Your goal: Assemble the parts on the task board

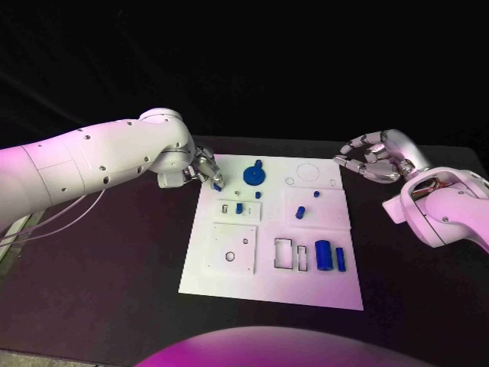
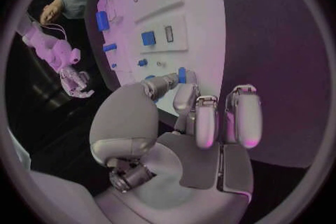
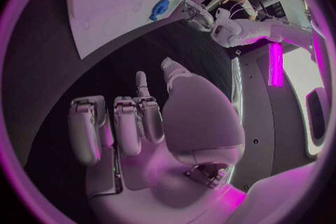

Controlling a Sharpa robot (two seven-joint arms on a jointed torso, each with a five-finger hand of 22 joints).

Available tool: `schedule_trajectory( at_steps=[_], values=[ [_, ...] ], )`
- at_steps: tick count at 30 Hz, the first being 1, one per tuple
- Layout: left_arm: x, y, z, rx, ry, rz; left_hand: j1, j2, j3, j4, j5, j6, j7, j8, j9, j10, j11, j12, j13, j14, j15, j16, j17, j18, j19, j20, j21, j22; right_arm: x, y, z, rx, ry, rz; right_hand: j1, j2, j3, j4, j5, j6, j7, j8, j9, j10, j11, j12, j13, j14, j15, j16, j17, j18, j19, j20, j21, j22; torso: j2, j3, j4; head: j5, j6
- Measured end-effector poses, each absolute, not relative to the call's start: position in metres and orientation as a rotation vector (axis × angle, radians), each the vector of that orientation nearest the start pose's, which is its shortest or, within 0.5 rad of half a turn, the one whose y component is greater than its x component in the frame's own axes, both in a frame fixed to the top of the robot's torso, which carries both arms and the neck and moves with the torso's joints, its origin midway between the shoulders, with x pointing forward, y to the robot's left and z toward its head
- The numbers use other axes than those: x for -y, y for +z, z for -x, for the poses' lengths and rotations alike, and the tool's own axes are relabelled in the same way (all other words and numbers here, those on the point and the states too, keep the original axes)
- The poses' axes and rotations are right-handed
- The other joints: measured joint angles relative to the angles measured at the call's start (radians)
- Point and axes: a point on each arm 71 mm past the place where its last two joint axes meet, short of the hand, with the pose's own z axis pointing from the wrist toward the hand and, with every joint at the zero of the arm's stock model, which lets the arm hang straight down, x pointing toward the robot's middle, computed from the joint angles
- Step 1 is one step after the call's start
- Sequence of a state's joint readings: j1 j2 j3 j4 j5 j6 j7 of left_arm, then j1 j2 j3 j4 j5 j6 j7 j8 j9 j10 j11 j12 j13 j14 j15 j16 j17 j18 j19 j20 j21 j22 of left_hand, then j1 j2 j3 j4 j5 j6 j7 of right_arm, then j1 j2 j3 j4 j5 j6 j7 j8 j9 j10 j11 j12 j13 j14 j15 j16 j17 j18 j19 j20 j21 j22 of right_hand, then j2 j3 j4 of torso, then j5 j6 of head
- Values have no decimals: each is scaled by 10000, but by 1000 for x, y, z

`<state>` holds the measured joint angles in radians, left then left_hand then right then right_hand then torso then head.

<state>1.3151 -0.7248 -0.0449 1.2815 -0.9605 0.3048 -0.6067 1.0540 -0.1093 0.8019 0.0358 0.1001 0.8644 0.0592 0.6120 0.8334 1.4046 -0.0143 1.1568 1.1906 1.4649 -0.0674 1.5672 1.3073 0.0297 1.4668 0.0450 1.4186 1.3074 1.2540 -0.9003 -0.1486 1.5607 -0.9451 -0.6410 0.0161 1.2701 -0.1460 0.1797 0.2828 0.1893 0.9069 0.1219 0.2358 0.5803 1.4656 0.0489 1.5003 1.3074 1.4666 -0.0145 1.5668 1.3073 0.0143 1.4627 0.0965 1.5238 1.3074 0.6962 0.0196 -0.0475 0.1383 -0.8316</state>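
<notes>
The white task board [image 1: 272,284] lies mid-table. My left hand [image 1: 201,170] hovers at its far left corner and pinches a small blue part [image 1: 218,186] at its fingertips; the left wrist view shows this part [image 2: 182,74] between thumb and finger. Near it on the board lies a round blue part [image 1: 254,176]. Small blue pegs [image 1: 239,207] [image 1: 301,212] stand further in. A blue cylinder [image 1: 324,255] and a blue bar [image 1: 341,259] lie at the right edge. My right hand [image 1: 374,159] hangs past the far right corner, fingers loosely curled, holding nothing.
Two narrow rectangular slots [image 1: 283,253] sit left of the cylinder, and a raised square plate [image 1: 232,248] lies on the board's left side. Black table [image 1: 112,267] surrounds the board. In the right wrist view the board [image 3: 105,22] lies beyond my right hand [image 3: 140,123].
</notes>
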Motion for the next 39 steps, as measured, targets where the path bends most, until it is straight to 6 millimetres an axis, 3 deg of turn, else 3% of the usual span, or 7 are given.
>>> schedule_trajectory(
  at_steps=[4,9,13,19,26,39],
  values=[
    [-233,-192,-518,-24130,-3082,2970,-42,42,0,0,105,0,-2,9,0,54,-54,0,0,0,0,0,0,0,0,0,0,0,234,-181,-479,-15066,8164,-3723,0,0,0,0,0,0,0,0,0,0,0,0,0,0,0,0,0,0,0,0,0,0,-20,7,23,7,-11],
    [-233,-195,-503,-24074,-3391,3016,-159,77,41,40,468,-32,-33,38,0,110,-109,0,0,0,0,0,0,0,0,0,0,0,235,-181,-480,-15067,8147,-3730,0,0,0,0,0,0,0,0,-1,0,0,0,0,0,0,0,0,0,0,0,0,-1,-51,13,42,8,-39],
    [-231,-198,-494,-23978,-3524,3014,-368,-48,41,41,861,-33,-34,449,0,168,-157,79,20,39,-39,0,0,1,0,0,1,0,236,-182,-480,-15068,8129,-3739,0,0,0,0,0,0,0,0,-2,0,0,0,0,0,0,0,0,0,0,0,0,-1,-65,12,55,18,-46],
    [-226,-204,-484,-23794,-3542,2803,-484,-166,41,41,1271,-34,-35,693,1,201,-126,79,21,2,-75,0,0,0,0,0,54,0,236,-182,-480,-15086,8116,-3756,0,0,0,0,0,0,0,0,23,0,0,0,-1,0,0,0,0,0,37,-37,-47,7,-65,7,60,56,-47],
    [-220,-214,-477,-23758,-3404,2513,-562,-142,41,40,1385,-34,-35,824,1,203,-129,79,6,2,-75,0,0,1,0,0,54,-1,237,-183,-479,-15103,8108,-3770,0,0,0,0,0,0,0,0,23,0,0,0,-1,0,0,0,0,-1,37,-36,-47,7,-45,-8,39,74,-68],
    [-210,-216,-476,-23624,-3213,2029,-715,-214,42,39,1475,-33,-34,1038,3,234,-160,79,6,2,-75,0,0,0,0,0,96,-1,237,-184,-479,-15119,8107,-3780,0,0,0,0,0,0,0,0,22,0,0,0,-1,0,0,0,8,0,36,-36,-47,5,-43,1,35,64,-106]
  ],
)
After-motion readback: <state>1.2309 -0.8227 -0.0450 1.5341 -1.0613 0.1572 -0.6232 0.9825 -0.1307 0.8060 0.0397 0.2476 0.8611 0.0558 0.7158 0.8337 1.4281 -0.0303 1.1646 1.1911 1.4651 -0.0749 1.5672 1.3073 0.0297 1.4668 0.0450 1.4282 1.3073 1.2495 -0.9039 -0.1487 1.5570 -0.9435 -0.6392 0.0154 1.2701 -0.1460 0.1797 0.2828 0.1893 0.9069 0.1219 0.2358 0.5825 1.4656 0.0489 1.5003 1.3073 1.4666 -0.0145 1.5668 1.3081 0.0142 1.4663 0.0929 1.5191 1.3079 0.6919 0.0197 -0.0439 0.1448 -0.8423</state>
